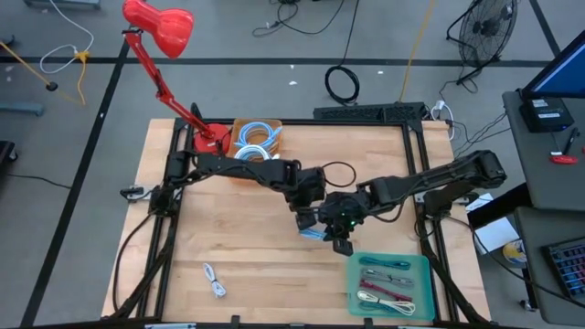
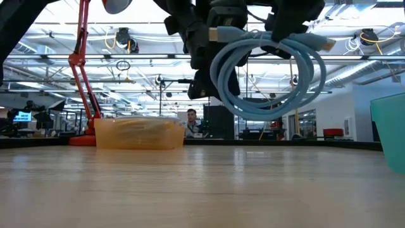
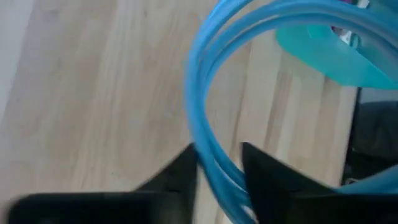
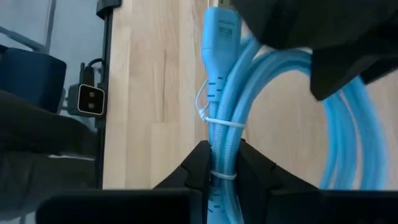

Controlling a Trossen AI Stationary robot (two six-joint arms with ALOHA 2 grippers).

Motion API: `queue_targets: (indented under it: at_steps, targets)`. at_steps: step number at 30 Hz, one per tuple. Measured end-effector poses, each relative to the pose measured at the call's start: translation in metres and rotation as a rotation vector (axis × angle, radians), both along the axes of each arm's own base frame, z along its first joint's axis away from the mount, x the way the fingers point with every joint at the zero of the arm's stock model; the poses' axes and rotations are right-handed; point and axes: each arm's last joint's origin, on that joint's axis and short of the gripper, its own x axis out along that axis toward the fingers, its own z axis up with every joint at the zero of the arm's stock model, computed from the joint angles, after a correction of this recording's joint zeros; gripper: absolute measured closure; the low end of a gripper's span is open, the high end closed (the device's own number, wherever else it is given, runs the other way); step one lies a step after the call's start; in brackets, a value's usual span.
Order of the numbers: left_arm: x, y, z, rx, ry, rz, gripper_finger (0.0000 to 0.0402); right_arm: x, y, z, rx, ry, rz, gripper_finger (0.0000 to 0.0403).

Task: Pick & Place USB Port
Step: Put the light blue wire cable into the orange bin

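A light blue coiled USB cable (image 2: pixel 266 76) hangs in the air over the table's middle, between my two grippers. White ties (image 4: pixel 219 124) bind its strands, and a blue plug (image 4: pixel 221 31) sticks out past them. My right gripper (image 4: pixel 224 171) is shut on the tied stretch. My left gripper (image 3: pixel 219 171) comes from the table's left and is closing around the coil's loop. In the high view both grippers (image 1: pixel 306 219) (image 1: pixel 336 230) meet just left of the teal tray (image 1: pixel 430 274). My left gripper has the loop's strands (image 3: pixel 208 146) between its two fingers, not yet pinched, slanting down from the table's left. The loop curves away beyond the fingers, clear of the table. My right gripper pinches the bundled strands (image 4: pixel 222 152) between its two fingers, just below a white tie. The fingers slant down and the bundle runs along between them. The plug end points away from the fingers, and the coil hangs clear of the table.
The teal tray at the near right holds several cables (image 1: pixel 384 285). An orange bin (image 1: pixel 256 139) with coiled cables and a red lamp's base (image 1: pixel 208 139) stand at the far edge. A white cable (image 1: pixel 215 281) lies near left.
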Motion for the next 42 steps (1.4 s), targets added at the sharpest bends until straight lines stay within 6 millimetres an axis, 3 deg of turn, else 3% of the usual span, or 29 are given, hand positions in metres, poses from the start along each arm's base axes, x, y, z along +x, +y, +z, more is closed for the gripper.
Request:
queue_targets:
  at_steps: [2, 4, 15, 23, 29, 35, 42]
  targets:
    - [-0.001, 0.001, 0.000, -0.021, -0.001, -0.027, 0.0354, -0.002, 0.001, 0.002, -0.011, -0.003, -0.002, 0.0365]
    - [-0.002, 0.002, 0.000, -0.049, 0.003, -0.046, 0.0381, -0.002, 0.001, 0.003, -0.022, -0.009, -0.008, 0.0365]
    - [-0.005, 0.009, -0.002, -0.065, 0.035, -0.050, 0.0388, -0.005, 0.000, 0.006, -0.021, -0.018, 0.011, 0.0357]
    - [-0.017, 0.012, -0.008, 0.128, 0.148, -0.066, 0.0388, -0.009, 0.009, 0.018, 0.189, -0.024, -0.003, 0.0224]
    - [-0.022, 0.026, -0.005, 0.246, 0.174, -0.033, 0.0389, -0.023, 0.011, 0.030, 0.159, -0.032, -0.035, 0.0189]
    - [-0.032, 0.060, 0.028, 0.345, 0.073, 0.086, 0.0389, -0.031, 0.010, 0.034, 0.080, -0.051, -0.116, 0.0203]
    - [-0.074, 0.134, 0.083, 0.422, -0.033, 0.297, 0.0389, -0.033, 0.012, 0.025, 0.091, -0.031, -0.167, 0.0215]
